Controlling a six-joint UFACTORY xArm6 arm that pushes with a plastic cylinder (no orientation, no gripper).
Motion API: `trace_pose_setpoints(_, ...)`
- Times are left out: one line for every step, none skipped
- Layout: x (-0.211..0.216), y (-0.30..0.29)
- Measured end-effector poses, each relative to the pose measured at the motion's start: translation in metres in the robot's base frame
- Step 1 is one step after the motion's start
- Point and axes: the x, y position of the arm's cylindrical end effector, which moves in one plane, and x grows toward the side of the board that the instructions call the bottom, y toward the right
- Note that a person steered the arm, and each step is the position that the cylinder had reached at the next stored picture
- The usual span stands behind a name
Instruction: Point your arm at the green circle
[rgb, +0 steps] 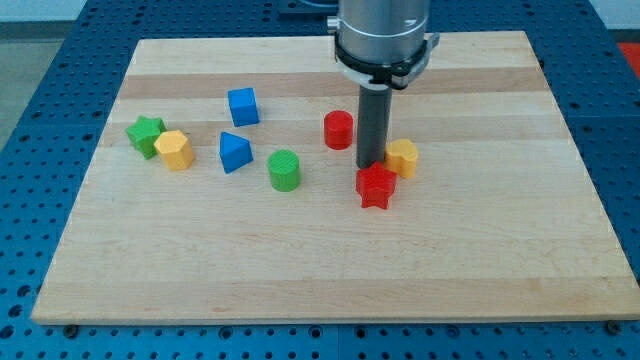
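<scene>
Eight small plastic blocks are seen scattered on a pale wooden board (300, 270) with visible grain, laid on a blue perforated table (40, 60). No claw is fitted: the arm ends in a straight dark rod, so nothing is spread, pressed together or pinched. My tip (370, 165) is set down on the board, just above the red star block (376, 186) and close to touching it. The yellow block (403, 157), heart-shaped in outline, is found just to the tip's right, beside the rod. The red cylinder (339, 130) stands a little to the tip's upper left. The green circle (285, 170), a ribbed upright cylinder, is placed to the tip's left at nearly the same level, apart from it. Farther left, the blue wedge-shaped block (234, 152) is seen, and the blue cube (243, 106) above it. Well to the left, the green star block (146, 135) and a second yellow block (174, 150) are set touching each other.
</scene>
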Motion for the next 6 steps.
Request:
trace_pose_setpoints(0.001, -0.005)
trace_pose_setpoints(0.014, -0.009)
trace_pose_setpoints(0.029, -0.009)
trace_pose_setpoints(0.029, -0.021)
trace_pose_setpoints(0.029, -0.048)
trace_pose_setpoints(0.034, -0.074)
